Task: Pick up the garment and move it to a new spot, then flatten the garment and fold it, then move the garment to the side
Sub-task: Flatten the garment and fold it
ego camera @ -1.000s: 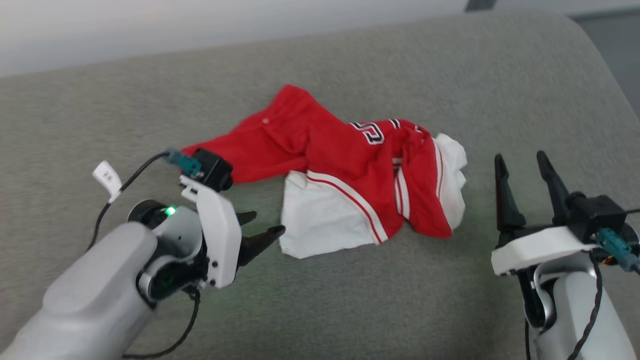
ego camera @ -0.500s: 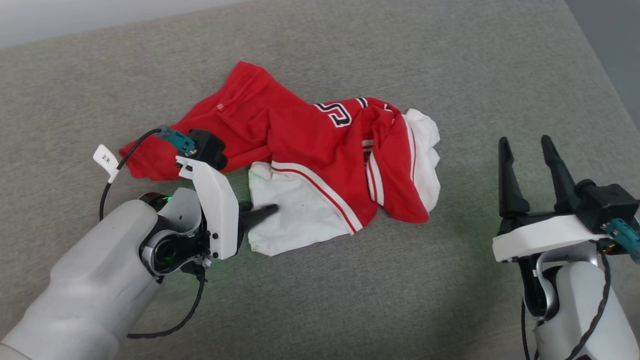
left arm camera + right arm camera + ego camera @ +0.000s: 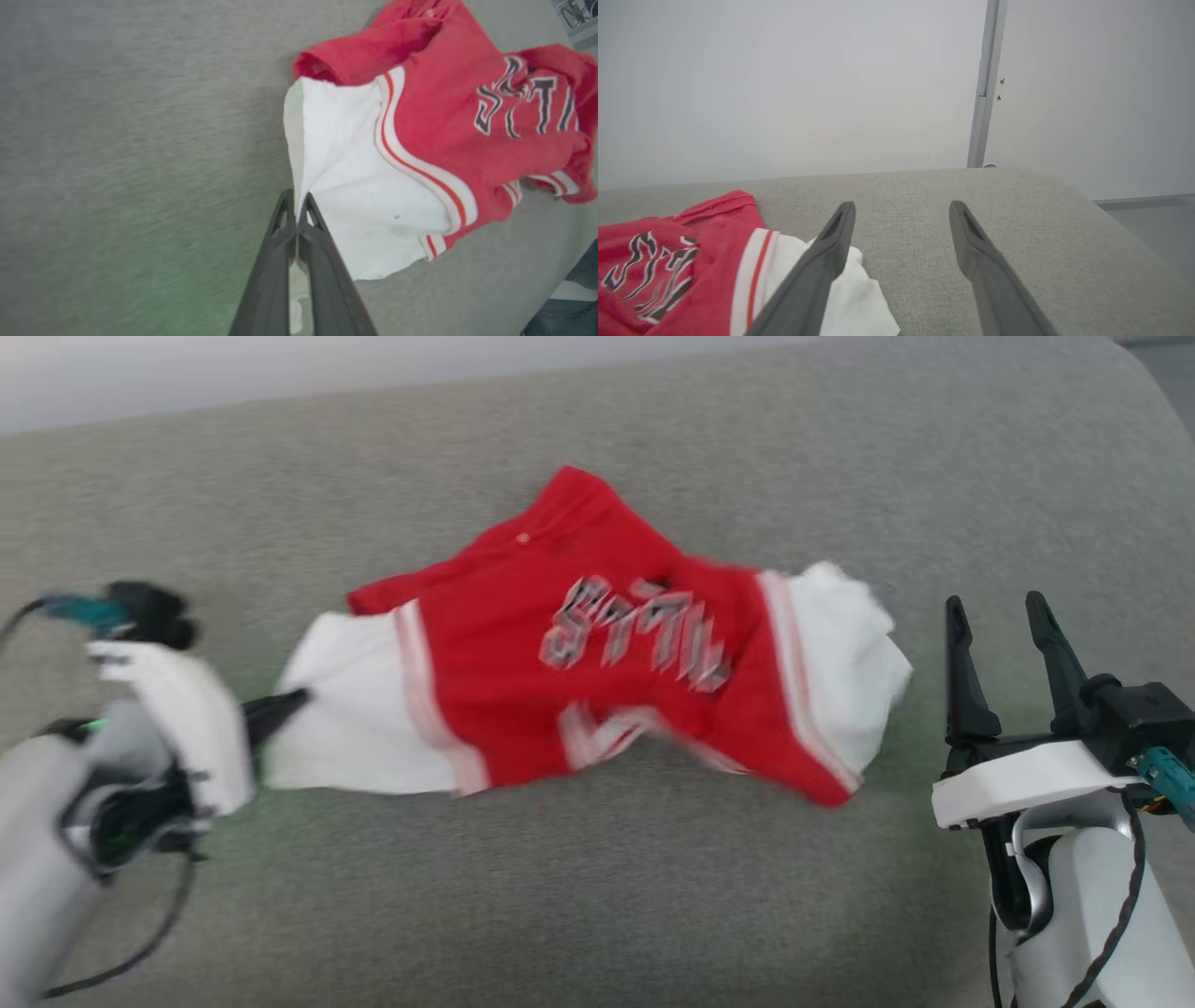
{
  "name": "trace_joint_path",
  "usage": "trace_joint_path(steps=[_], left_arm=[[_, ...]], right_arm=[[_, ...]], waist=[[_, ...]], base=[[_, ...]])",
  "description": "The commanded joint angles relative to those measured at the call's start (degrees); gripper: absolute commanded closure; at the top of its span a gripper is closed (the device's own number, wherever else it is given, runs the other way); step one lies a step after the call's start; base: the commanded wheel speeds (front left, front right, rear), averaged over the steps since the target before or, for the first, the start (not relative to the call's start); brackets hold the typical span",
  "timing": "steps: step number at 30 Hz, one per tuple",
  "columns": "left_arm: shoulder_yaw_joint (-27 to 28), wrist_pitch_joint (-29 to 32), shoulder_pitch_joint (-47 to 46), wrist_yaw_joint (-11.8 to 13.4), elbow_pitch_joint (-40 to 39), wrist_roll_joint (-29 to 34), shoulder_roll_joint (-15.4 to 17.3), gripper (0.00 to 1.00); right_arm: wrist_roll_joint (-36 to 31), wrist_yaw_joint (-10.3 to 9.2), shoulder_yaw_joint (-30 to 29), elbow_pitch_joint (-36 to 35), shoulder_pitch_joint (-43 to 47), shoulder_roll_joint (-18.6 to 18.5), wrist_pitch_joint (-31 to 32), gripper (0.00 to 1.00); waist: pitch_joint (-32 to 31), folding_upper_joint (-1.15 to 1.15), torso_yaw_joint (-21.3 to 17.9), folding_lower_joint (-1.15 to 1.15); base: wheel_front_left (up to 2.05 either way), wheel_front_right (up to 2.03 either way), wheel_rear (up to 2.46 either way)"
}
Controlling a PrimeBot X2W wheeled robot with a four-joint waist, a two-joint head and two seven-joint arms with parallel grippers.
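The garment [image 3: 597, 663] is a red jersey with white sleeves and black lettering, stretched sideways across a grey cushion. At the left, my left gripper [image 3: 294, 700] is shut on the edge of its white sleeve [image 3: 345, 709]. In the left wrist view the left gripper [image 3: 295, 205] has its two dark fingers pressed together on the sleeve's edge, with the garment [image 3: 444, 112] spreading up and right. My right gripper [image 3: 999, 616] stands open to the right of the garment, touching nothing. The right wrist view shows the right gripper [image 3: 901, 210] parted above the cushion, the garment [image 3: 682, 261] at lower left.
The grey cushion [image 3: 597, 896] spreads wide in front and to both sides of the garment. A pale wall [image 3: 784, 84] rises behind it, with a grey vertical trim strip [image 3: 985, 84]. The cushion's right edge [image 3: 1120, 219] rounds off toward the floor.
My left gripper closed on the white sleeve and pulled left, drawing the garment out so its lettering now faces up. The head camera also shifted. The right gripper stayed open.
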Motion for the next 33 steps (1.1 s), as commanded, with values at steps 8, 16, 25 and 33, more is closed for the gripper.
trace_joint_path(steps=[8, 16, 25, 33], left_arm=[[0.43, -5.13, 1.93, 0.31, 9.6, 2.29, 2.39, 1.0], [-0.4, -10.97, 2.28, 0.06, 12.7, 3.41, -0.54, 0.0], [0.12, -27.12, 5.99, 0.54, 14.96, 7.56, -1.88, 0.0], [8.6, -35.81, 11.92, 7.74, 7.91, 18.47, -6.83, 0.0]], right_arm=[[-2.17, -0.04, -0.23, 0.34, -0.31, -0.01, -0.28, 0.0], [-3.86, -0.04, -0.22, 0.55, 0.51, -0.22, -0.29, 0.0], [-3.78, -0.04, 6.91, 1.32, 1.66, -4.93, 2.38, 0.0], [1.56, -0.05, 22.21, -2.35, 2.14, -17.93, 15.38, 0.0]], waist=[[-0.95, 0.0, 2.58, 0.0], [-1.35, 0.0, 2.34, 0.0], [-3.74, 0.0, 3.38, 0.0], [-4.78, 0.0, 6.73, 0.0]], base=[[0.0, 0.0, 0.0], [0.0, 0.0, 0.0], [0.0, 0.0, 0.0], [0.0, 0.0, 0.0]])
